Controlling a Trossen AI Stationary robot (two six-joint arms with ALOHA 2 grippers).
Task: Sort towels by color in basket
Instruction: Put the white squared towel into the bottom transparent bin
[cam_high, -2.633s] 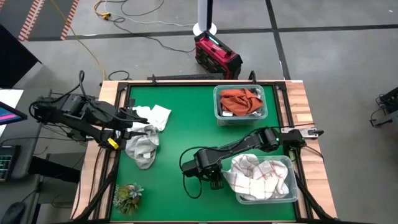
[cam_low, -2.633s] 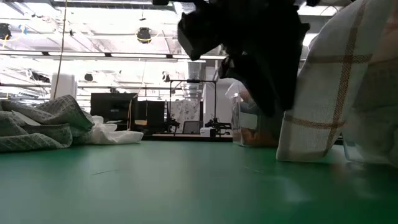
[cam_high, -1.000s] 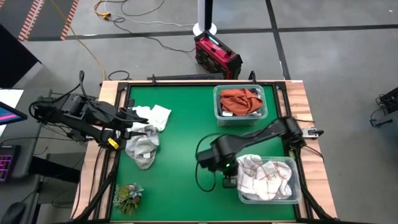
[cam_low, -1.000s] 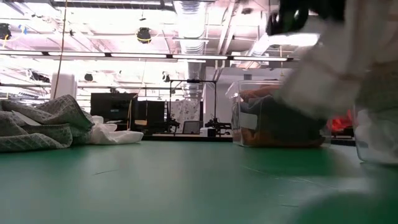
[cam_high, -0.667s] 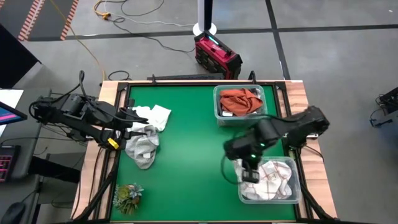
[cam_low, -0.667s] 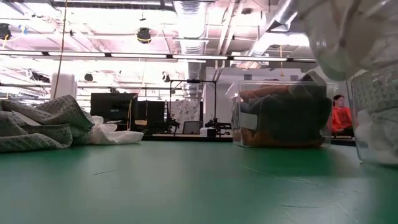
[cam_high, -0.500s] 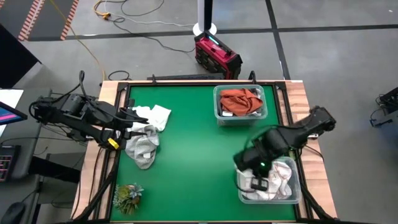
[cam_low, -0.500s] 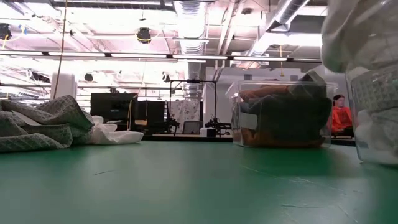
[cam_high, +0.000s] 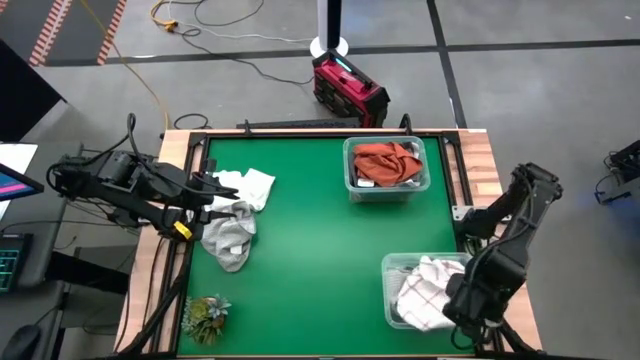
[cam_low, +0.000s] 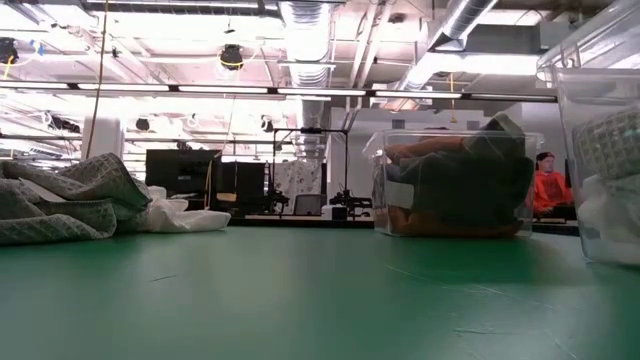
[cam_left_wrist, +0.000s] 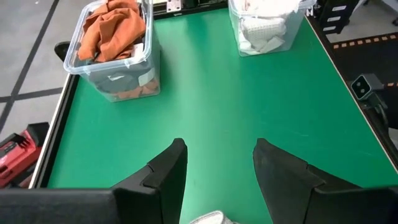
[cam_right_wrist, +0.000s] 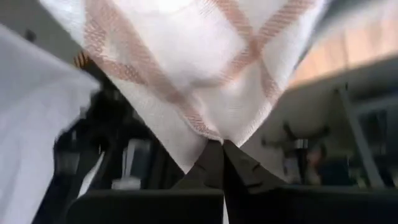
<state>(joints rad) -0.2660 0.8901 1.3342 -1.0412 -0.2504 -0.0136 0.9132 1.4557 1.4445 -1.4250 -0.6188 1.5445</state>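
White cloth with rust-brown checks, the checked towel (cam_right_wrist: 186, 68), being pinched by the closed tips of the right gripper (cam_right_wrist: 217, 152), over the right side of the clear bin (cam_high: 392, 268) at the high view's lower right, most of the fabric already lying inside. Doing this step well probably meaning: lowering until the last corner is clearing the rim, letting go only over the bin's middle, lifting straight away without dragging cloth back out.

Compared with moments ago: no longer trailing over the green mat (cam_high: 300, 220) beside the bin, now gathered within it; arm swung from frame centre to the lower right edge.

Waiting at centre left, the left gripper (cam_left_wrist: 216, 163), fingers apart and holding nothing, above the grey towel (cam_high: 228, 238) and white towel (cam_high: 250, 185). Sitting in the upper-right bin (cam_high: 350, 178), the orange towel (cam_high: 388, 160). Untouched at lower left, a leafy tuft (cam_high: 205, 315).
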